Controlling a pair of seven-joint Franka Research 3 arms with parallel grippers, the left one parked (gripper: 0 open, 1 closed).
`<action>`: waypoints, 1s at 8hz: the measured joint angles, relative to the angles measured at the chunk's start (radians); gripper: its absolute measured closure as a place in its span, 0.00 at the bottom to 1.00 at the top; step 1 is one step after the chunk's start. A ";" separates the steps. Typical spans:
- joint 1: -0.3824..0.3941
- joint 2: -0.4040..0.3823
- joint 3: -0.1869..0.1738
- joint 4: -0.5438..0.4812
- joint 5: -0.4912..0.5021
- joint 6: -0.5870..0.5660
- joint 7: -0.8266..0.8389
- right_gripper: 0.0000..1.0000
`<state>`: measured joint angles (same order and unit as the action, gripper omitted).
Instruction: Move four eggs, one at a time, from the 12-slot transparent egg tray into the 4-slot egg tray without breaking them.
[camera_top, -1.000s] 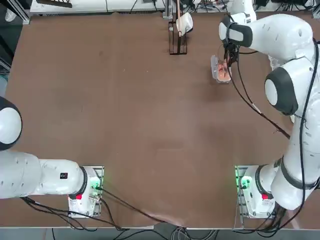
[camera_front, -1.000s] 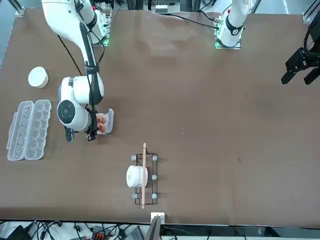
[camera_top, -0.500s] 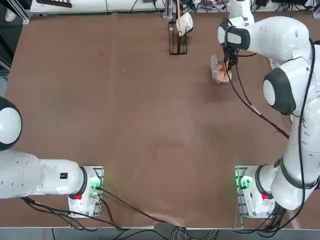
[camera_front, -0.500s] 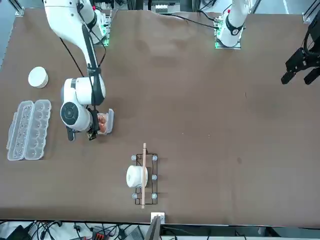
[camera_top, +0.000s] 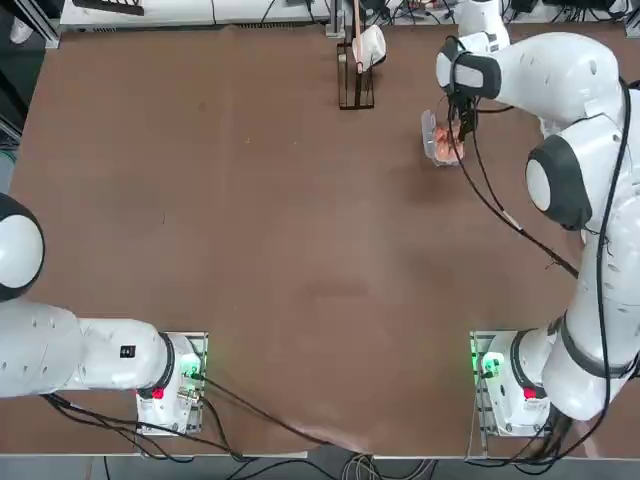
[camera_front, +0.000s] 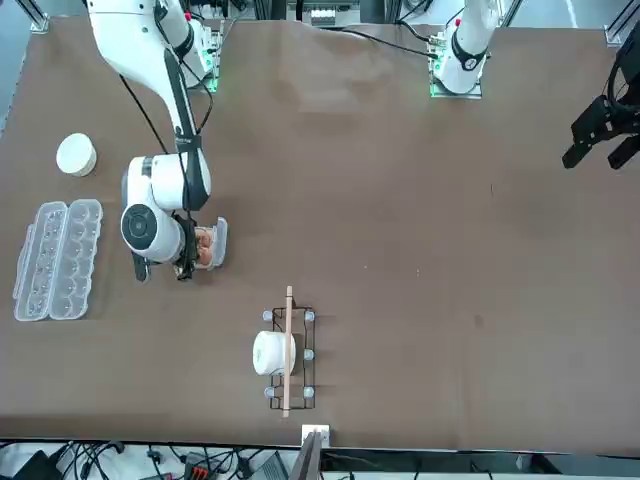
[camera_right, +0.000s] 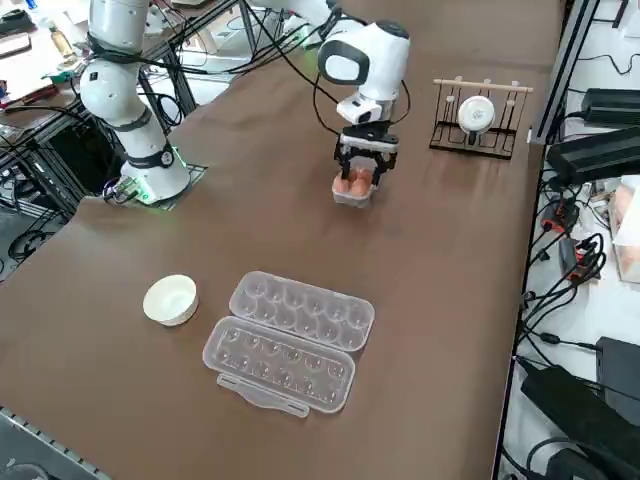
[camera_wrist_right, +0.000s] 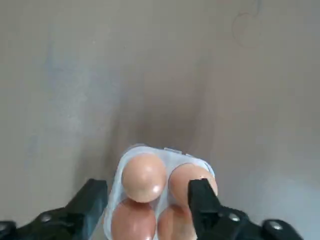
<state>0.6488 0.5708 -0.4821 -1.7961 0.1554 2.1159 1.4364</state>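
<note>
The 4-slot egg tray (camera_wrist_right: 150, 150) sits on the brown table with four orange-brown eggs (camera_wrist_right: 143, 175) in its cups. My right gripper (camera_wrist_right: 147, 190) hovers just above it, open, its black fingers (camera_wrist_right: 95, 197) wide apart on either side of the eggs and holding nothing. The same tray (camera_right: 352, 190) lies under the gripper (camera_right: 363, 172) in the right side view. In the front view the tray (camera_front: 210, 245) is just beside the gripper (camera_front: 185, 262). The 12-slot transparent egg tray (camera_right: 290, 340) lies open near the table's right edge, its cups showing no eggs.
A white round bowl (camera_right: 170, 298) stands beside the long tray (camera_front: 58, 258). A wire rack with a white roll (camera_right: 477, 115) stands at the far edge, close to the small tray (camera_top: 440, 140).
My right gripper shifted slightly over the small tray, and its fingers now stand apart. The eggs and both trays have not moved.
</note>
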 joint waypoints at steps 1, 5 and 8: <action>0.000 -0.004 -0.012 0.007 -0.006 -0.020 -0.009 0.00; 0.003 -0.115 -0.097 0.061 -0.039 -0.144 -0.242 0.00; 0.000 -0.254 -0.187 0.099 -0.075 -0.307 -0.642 0.00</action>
<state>0.6485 0.3167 -0.6687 -1.6976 0.0808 1.8093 0.7942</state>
